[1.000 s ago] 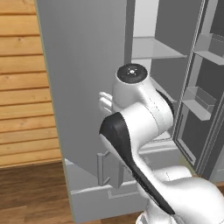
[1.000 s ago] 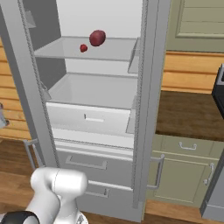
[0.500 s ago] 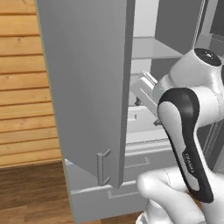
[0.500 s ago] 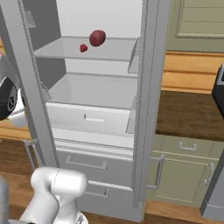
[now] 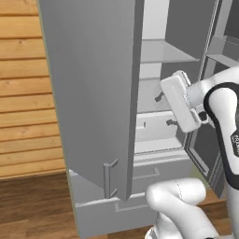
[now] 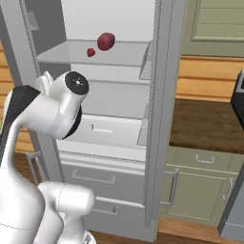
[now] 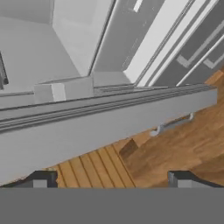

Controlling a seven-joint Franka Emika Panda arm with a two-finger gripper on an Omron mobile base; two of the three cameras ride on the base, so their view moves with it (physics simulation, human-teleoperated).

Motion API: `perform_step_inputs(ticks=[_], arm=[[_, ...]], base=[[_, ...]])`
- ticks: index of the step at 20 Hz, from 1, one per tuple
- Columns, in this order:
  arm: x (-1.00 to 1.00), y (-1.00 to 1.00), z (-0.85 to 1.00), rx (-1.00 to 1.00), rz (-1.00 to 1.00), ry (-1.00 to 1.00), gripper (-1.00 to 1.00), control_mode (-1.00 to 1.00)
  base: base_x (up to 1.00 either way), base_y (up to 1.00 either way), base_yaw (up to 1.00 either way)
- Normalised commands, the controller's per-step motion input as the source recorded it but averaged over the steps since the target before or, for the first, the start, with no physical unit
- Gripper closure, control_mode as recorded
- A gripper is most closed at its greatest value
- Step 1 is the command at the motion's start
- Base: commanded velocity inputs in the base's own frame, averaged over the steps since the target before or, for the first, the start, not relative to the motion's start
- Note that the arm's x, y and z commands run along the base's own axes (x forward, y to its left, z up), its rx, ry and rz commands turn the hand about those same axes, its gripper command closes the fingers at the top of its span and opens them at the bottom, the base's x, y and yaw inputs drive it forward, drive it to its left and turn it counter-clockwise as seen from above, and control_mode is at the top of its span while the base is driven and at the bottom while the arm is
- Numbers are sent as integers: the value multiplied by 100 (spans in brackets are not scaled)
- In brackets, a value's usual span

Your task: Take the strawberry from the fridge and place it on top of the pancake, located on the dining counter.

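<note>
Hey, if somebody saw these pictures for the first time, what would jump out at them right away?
Probably the fridge standing open with its pale shelves bare except for the dark red fruit on the upper shelf, the smaller red strawberry beside it. Next, the big white arm swung up in front of the opening, its gripper open and empty, below that shelf.

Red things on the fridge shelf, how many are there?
2. A bigger dark red fruit and a smaller red one just left of it, both on the upper shelf of the fridge. Others may be hidden.
</note>
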Motion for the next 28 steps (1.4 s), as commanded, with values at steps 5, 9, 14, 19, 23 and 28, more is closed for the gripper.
perform_step_inputs(ticks=[5,9,14,19,23,28], arm=[[99,5,-9,27,41,-3,-100,-100],[89,10,-12,10,32,-10,-100,-100],[56,18,-12,10,3,-10,-100,-100],[9,60,-19,6,0,-14,-100,-100],[-3,62,-8,0,2,-6,-100,-100],[-28,64,0,0,7,0,-100,-100]], base=[[0,0,0],[0,0,0],[0,0,0],[0,0,0],[0,0,0],[0,0,0]])
